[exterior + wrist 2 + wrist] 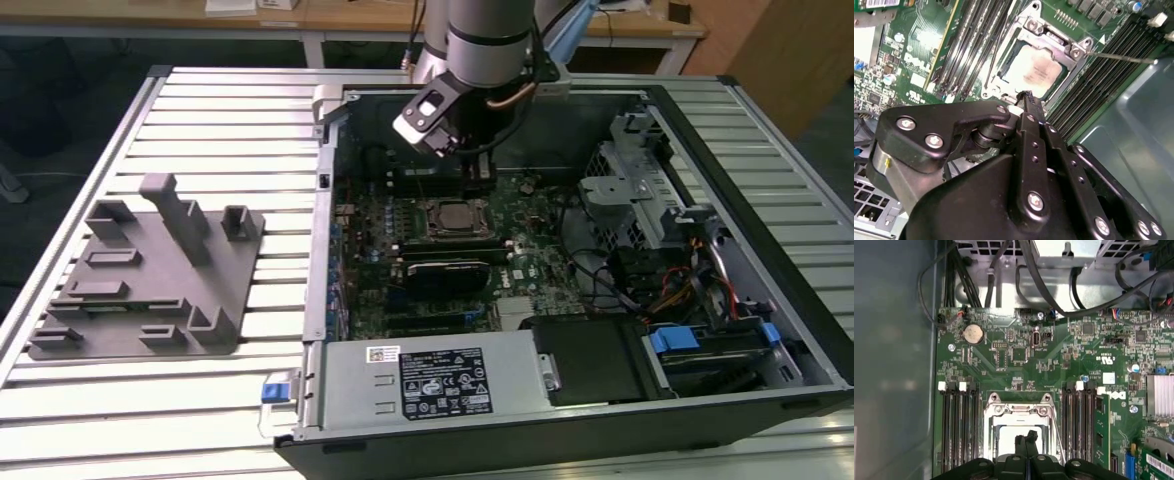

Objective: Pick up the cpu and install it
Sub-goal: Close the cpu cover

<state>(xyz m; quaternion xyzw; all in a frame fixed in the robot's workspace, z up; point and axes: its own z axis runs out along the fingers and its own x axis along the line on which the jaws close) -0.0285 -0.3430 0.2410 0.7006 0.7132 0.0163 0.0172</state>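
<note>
CPU (451,213) was found seated in the socket (1019,410); the install step was judged nearly done. At the exterior view's left, the grey fixture block (147,280) on the tabletop (200,130) was seen holding a memory module. The pincer (1026,96) was closed and empty, with its tips at the CPU's edge. A power-supply label (441,383) was noted but not transcribed.

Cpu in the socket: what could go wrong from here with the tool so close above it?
The tool hangs just over the cpu; a downward slip could scrape its metal top. The socket frame and memory slots crowd both sides, so sideways travel might snag them.
</note>
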